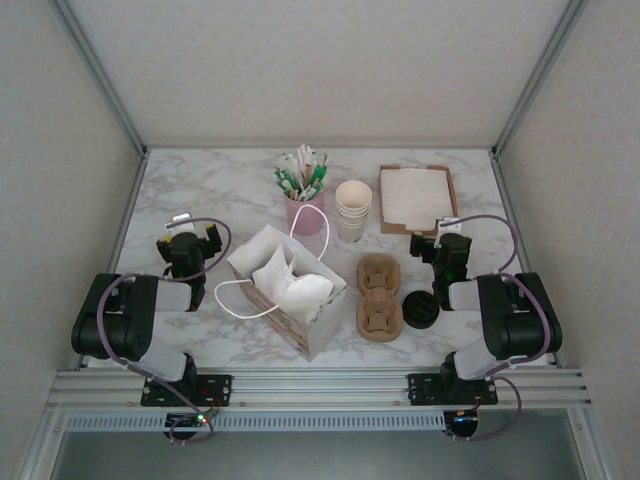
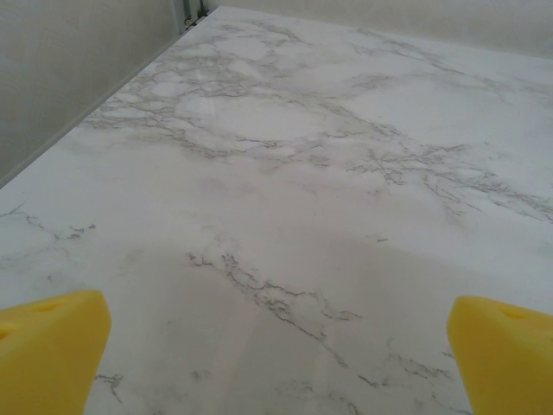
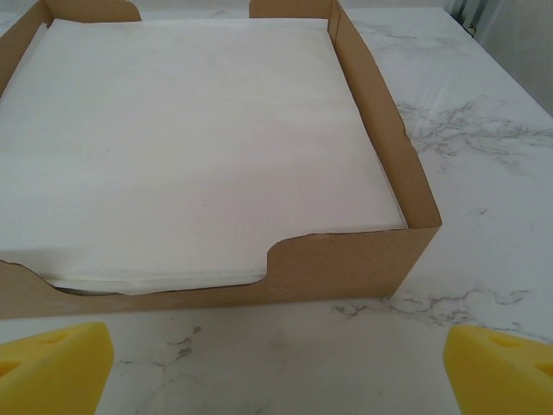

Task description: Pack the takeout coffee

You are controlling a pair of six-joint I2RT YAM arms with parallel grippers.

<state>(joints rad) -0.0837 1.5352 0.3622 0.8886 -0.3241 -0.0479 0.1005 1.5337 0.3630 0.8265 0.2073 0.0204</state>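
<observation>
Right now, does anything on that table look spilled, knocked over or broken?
Nothing spilled or tipped. The cup stack and pink holder stand upright; napkins lie flat in their cardboard tray. Only the paper bag sits diagonally.

No legible text, label, brand or number.

Light: bright, even, diffuse, from overhead.
Shadows: soft and faint beside your bag [image 1: 308, 325].
Glare: mild sheen on the table [image 2: 225, 108].
Focus: your wrist views blur slightly at the fingertips [image 2: 52, 350].
</observation>
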